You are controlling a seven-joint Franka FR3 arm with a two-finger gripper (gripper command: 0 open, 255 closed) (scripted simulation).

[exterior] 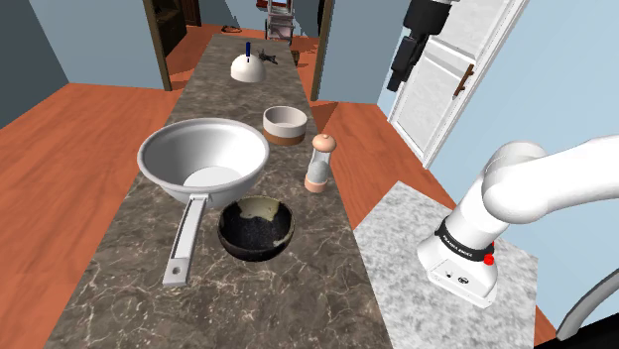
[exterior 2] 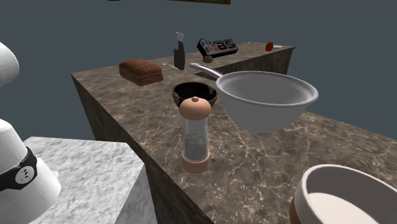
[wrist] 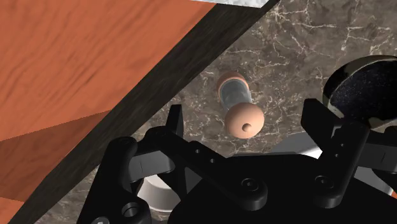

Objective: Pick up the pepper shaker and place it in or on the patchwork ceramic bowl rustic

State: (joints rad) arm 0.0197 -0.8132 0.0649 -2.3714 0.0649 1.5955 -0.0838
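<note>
Standing upright in the shoulder view, the pepper shaker [exterior: 319,162] sits close to the bench's [exterior: 129,297] long edge on the shoulder view's right, the side where the grey stand [exterior: 417,228] is. Its body is clear, with a tan base and a tan knob on top. The dark bowl [exterior: 256,230] rests nearer the bench's near end, apart from the shaker and just beside the handle of a large grey pan [exterior: 203,157]. A white bowl with a brown foot [exterior: 285,124] stands beyond the shaker, and a white kettle [exterior: 247,66] is toward the far end. The white arm [exterior: 536,188] rises from the stand, and the black end effector [exterior: 400,79] hangs high above the floor, off the bench's edge and well apart from the shaker.

From the second exterior view, the shaker [exterior 2: 195,135] stands near the bench edge that faces the stand [exterior 2: 83,172]. The dark bowl [exterior 2: 195,94] is behind it, the pan [exterior 2: 267,95] is alongside, and the white bowl [exterior 2: 343,197] is at the lower right corner. A brown loaf [exterior 2: 141,71] and a dark bottle [exterior 2: 179,54] lie toward the far end.

Through the wrist view, the end effector [wrist: 247,119] is wide open and has hold of nothing. Its fingers [wrist: 175,121] stand apart, with the shaker [wrist: 240,108] seen far below between them, untouched. The dark bowl [wrist: 366,86] shows beside the other finger, and the wooden floor [wrist: 76,57] lies past the bench edge.
</note>
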